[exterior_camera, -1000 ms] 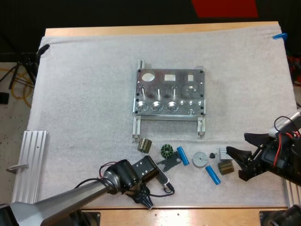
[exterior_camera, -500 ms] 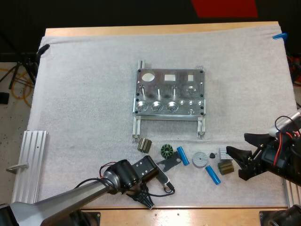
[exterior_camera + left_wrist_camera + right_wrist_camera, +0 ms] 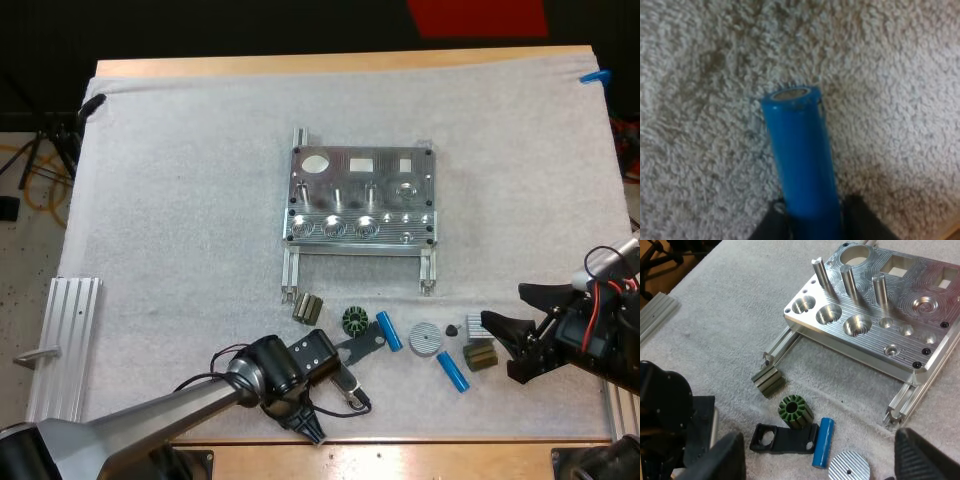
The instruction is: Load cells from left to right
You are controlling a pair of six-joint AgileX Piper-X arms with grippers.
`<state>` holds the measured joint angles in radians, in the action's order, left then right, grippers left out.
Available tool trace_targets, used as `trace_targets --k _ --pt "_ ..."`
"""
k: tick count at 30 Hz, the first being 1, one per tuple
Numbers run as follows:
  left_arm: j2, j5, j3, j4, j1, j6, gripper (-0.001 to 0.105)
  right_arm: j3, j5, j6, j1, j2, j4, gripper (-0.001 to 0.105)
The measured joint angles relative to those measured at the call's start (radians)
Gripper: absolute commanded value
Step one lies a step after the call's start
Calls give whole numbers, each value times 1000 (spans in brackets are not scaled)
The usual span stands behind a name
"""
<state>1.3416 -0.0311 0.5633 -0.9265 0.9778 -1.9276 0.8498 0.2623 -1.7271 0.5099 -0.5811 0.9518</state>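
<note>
Blue sleeve with a grey metal end: the cell (image 3: 802,160) looks rigid, fairly light and slick-skinned. I judge it will not crush under a firm pinch, but it could slide or swing if only a short length is held. My left claw (image 3: 812,219) is clamped on it from both sides at one end. Most of the body juts out past the fingers (image 3: 860,222), low over the white mat (image 3: 900,70). That puts it at the near side of the table, just left of the loose parts. This end grip leaves the free end clear to enter a hole, which suits loading. It also gives the cylinder leverage to tilt; a hold nearer the middle would be steadier but would leave less to insert. The metal fixture (image 3: 360,195) sits mid-mat, farther off and well apart from the held cell. Its three round pockets (image 3: 830,314) along the near left edge look empty, so the leftmost should take this one. A stiff can in a metal bore will likely jam if it goes in tilted. A spare cell (image 3: 388,331) lies beside the green stator (image 3: 354,322), and a second spare cell (image 3: 452,371) lies to its right. My right claw (image 3: 510,335) stands apart, clear of anything, near that second one.
</note>
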Motion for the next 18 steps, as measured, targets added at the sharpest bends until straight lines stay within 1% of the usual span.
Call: trace_targets --k 2,5,8,10,13,14,15,18 --pt "0 0 4 0 0 1 0 0 0 0 0 0 0 62" --pt "4 -2 10 -6 0 16 0 0 0 0 0 0 0 62" --pt "1 19 17 -15 0 40 0 0 0 0 0 0 0 62" --pt "-17 37 16 -17 0 59 0 0 0 17 0 0 0 62" --pt "-90 86 21 -47 0 77 0 0 4 46 0 0 0 62" --pt "-139 107 26 -58 0 80 0 0 9 62 0 0 0 62" --pt "-183 117 32 -70 0 96 0 0 25 80 0 0 -3 62" --pt "-331 125 48 -85 0 106 0 0 67 124 0 0 -27 62"
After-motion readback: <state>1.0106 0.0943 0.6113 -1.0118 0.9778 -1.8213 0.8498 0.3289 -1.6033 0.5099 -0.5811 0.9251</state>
